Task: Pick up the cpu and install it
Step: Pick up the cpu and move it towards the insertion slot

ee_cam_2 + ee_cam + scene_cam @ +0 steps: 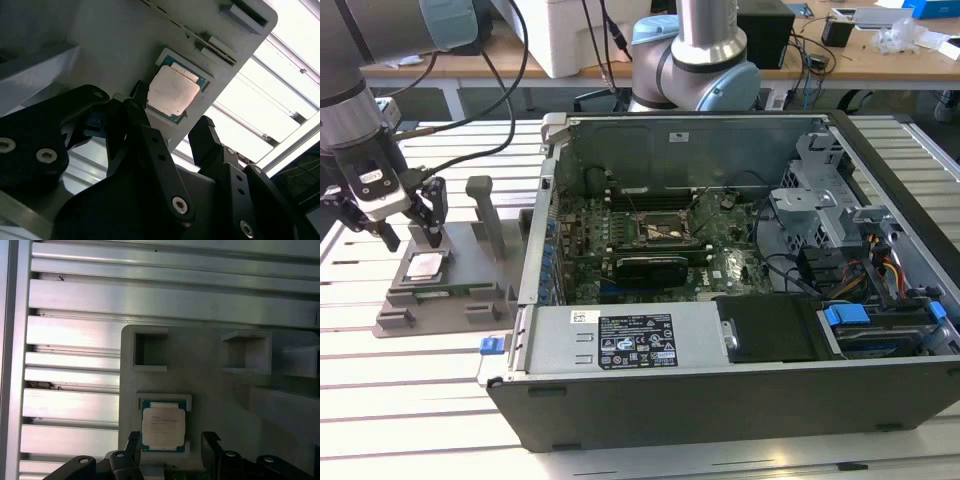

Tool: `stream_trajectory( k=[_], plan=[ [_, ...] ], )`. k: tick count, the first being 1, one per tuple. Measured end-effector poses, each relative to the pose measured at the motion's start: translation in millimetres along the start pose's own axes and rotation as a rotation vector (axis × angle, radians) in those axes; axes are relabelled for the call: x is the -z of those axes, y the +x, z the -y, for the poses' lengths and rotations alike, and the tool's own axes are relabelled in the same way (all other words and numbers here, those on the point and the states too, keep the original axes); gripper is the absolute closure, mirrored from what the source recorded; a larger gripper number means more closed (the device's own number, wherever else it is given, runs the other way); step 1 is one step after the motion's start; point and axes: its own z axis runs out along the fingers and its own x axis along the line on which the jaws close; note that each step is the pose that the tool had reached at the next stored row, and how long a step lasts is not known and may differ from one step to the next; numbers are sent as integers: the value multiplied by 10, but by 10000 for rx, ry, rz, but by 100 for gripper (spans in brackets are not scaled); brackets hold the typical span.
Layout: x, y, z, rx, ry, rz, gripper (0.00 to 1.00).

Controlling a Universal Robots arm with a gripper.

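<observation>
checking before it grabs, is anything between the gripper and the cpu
Nothing visible. In the first wrist view the open gripper hangs over the cpu, which lies bare in its recess in the grey holder.

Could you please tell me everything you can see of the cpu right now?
The cpu is a small flat square chip with a pale silvery metal top bearing small print and a thin green rim. It lies flat, metal side up, seated in a square recess of the grey plastic holder, which stands on the slatted table beside the open computer case. The gripper hangs open above it, one finger to either side; neither appears to touch it.
</observation>
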Motion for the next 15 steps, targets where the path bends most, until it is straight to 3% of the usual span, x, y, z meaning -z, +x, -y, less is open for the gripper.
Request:
stream_trajectory(
  k=[3, 9, 15],
  plan=[
    [-60, 2, -1, 86, -2, 0, 40],
    [-268, 6, -3, 264, -7, 2, 40],
    [-348, 17, 6, 286, -52, 7, 40]
  ],
)
